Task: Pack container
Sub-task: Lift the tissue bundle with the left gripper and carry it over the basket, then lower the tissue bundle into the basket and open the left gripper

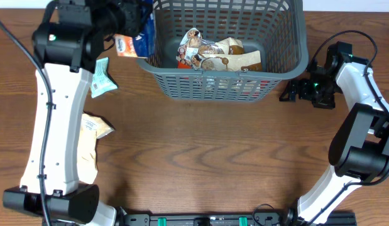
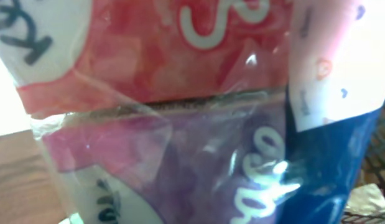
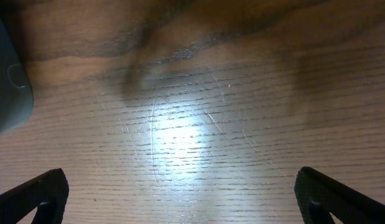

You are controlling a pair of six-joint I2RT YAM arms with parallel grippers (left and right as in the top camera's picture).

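Note:
The dark grey slotted container (image 1: 295,59) stands at the back middle and holds several snack packets (image 1: 213,53). My left gripper (image 1: 126,22) is above its left rim and is shut on a clear-wrapped bundle of packets, orange, white and blue (image 1: 135,41). That bundle fills the left wrist view as red, purple and blue wrappers (image 2: 180,93), and it hides the fingers there. My right gripper (image 1: 293,90) is open and empty just right of the container, low over the bare table (image 3: 180,134). The container's corner (image 3: 7,81) shows at the left of the right wrist view.
A teal packet (image 1: 101,78) lies on the table left of the container. A beige packet (image 1: 95,127) lies further forward, and another beige one (image 1: 87,158) lies partly under my left arm. The table's front edge carries a black rail (image 1: 200,220).

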